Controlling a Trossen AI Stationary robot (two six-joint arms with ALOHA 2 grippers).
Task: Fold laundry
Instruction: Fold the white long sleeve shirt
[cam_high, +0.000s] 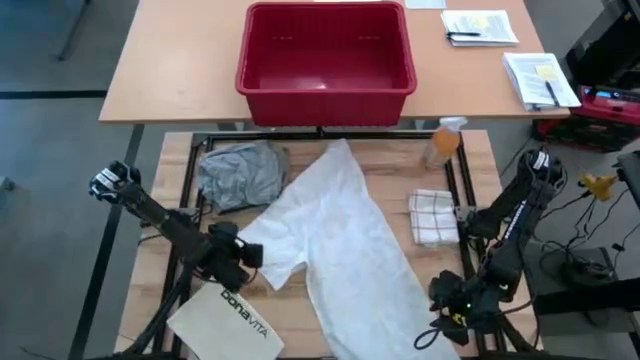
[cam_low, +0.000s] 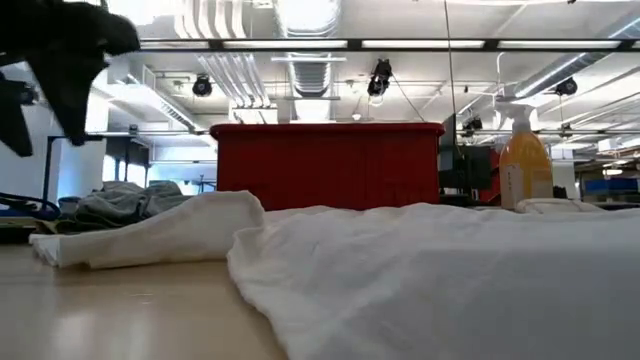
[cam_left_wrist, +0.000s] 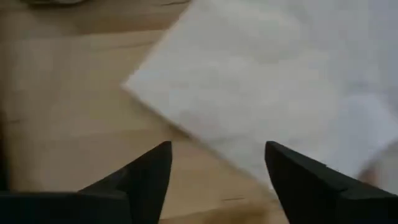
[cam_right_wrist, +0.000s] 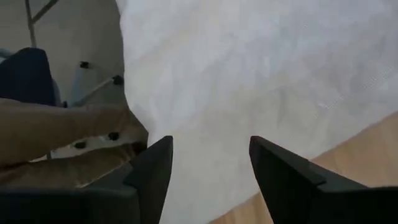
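Two grippers are both down at the near end of the table, and neither one is holding anything. The left gripper (cam_high: 250, 262) hangs just beside the sleeve corner of the big white T-shirt (cam_high: 340, 240), its fingers (cam_left_wrist: 146, 177) spread wide with bare wood between them. The right gripper (cam_high: 450, 300) sits over the shirt's near hem, fingers (cam_right_wrist: 152, 171) also parted, cloth showing in the gap.

The shirt lies spread diagonally down the middle of the wooden table (cam_high: 170, 180), rumpled, one sleeve sticking out toward the left arm. A crumpled grey T-shirt (cam_high: 240, 175) sits in a heap at the far left, just beside the shirt's collar end.

My guess on handling: thin, floppy cotton, light, no stiffness at all, so it'll sag and drag wherever it isn't pinched. Grabbing mid-panel would just bunch it up. I'd go for the edges, sleeve cuff on the left and hem corner on the right, since seams give the fingers something thicker to bite. The wood looks smooth, so the cloth will probably slide rather than snag.
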